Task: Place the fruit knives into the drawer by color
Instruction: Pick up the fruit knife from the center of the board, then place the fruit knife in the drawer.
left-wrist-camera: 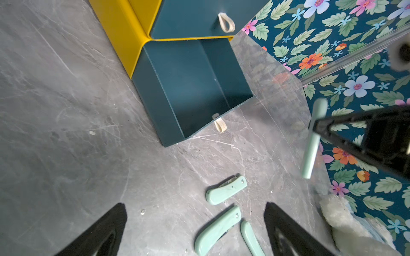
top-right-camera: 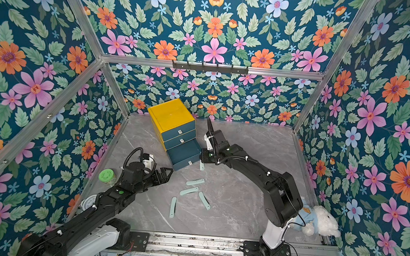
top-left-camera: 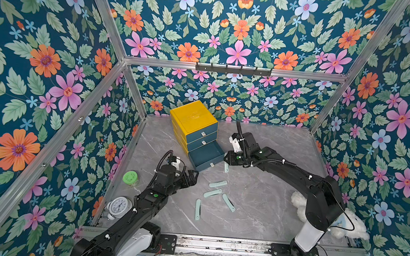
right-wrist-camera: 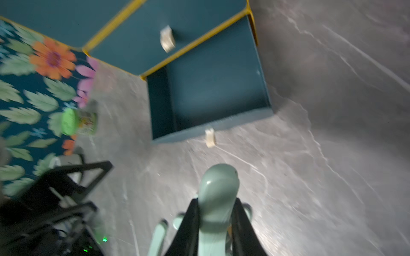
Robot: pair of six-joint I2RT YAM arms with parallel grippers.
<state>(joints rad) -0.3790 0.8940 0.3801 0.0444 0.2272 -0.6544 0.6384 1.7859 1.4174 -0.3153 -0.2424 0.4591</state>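
The drawer (top-left-camera: 192, 116) is a yellow cabinet with three teal drawers. Its bottom drawer (top-left-camera: 205, 152) (left-wrist-camera: 193, 88) (right-wrist-camera: 213, 88) is pulled out, and what shows of its inside is bare. My right gripper (top-left-camera: 226, 160) (right-wrist-camera: 216, 200) hangs just right of that drawer's front corner, shut on a mint-teal fruit knife (top-left-camera: 226, 167) (right-wrist-camera: 218, 184) (left-wrist-camera: 315, 137) that points down. Several more mint fruit knives (top-left-camera: 218, 184) (top-right-camera: 189, 191) (left-wrist-camera: 226, 190) lie on the marble table in front. My left gripper (top-left-camera: 193, 177) (left-wrist-camera: 195, 206) is open above the table, left of those knives.
A green-lidded jar (top-left-camera: 130, 178) and a white alarm clock (top-left-camera: 118, 206) stand by the left wall. A white plush toy (top-left-camera: 352, 222) lies behind the right arm's base. A black hook rail (top-left-camera: 233, 69) is on the back frame.
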